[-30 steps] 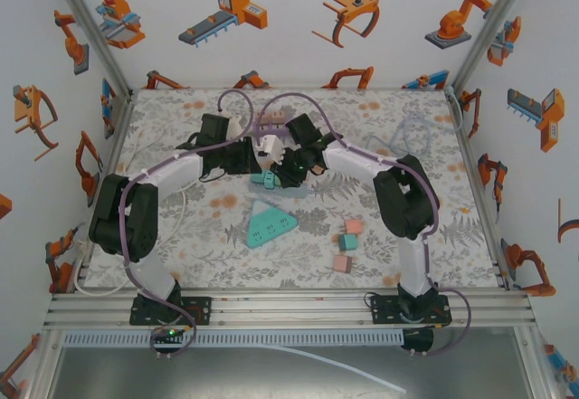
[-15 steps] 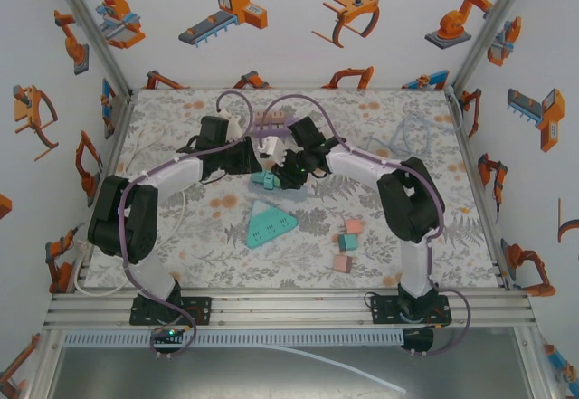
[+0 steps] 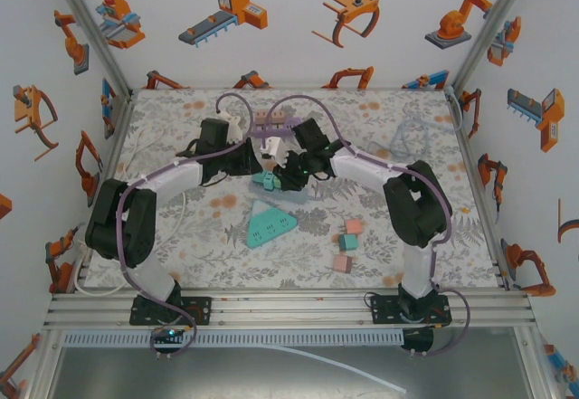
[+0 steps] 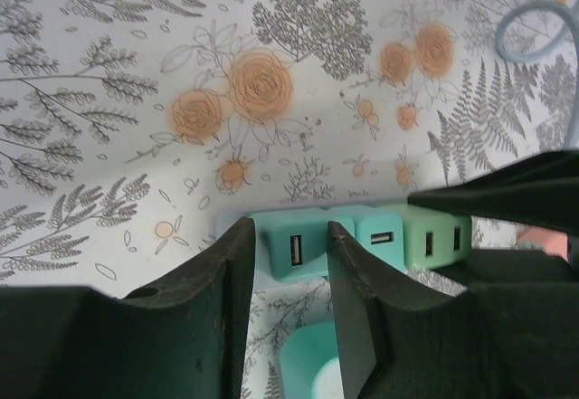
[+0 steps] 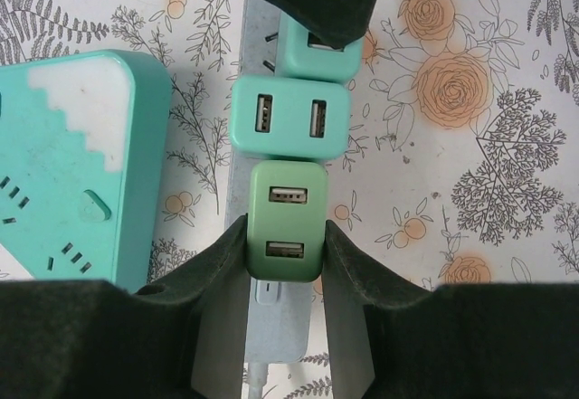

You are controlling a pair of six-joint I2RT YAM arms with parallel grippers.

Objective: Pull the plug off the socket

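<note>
No legible text, brand, number on any plug (image 5: 288,223), socket strip (image 5: 257,19), wall sticker (image 3: 223,14).

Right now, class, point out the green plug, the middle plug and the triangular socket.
green plug (image 5: 287,223): right wrist view, front face
middle plug (image 5: 289,118): right wrist view, front face
triangular socket (image 3: 270,225): top view, centre

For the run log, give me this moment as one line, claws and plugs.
left claw: shut on teal end plug | right claw: shut on green plug | middle plug: ungripped, on power strip
</note>
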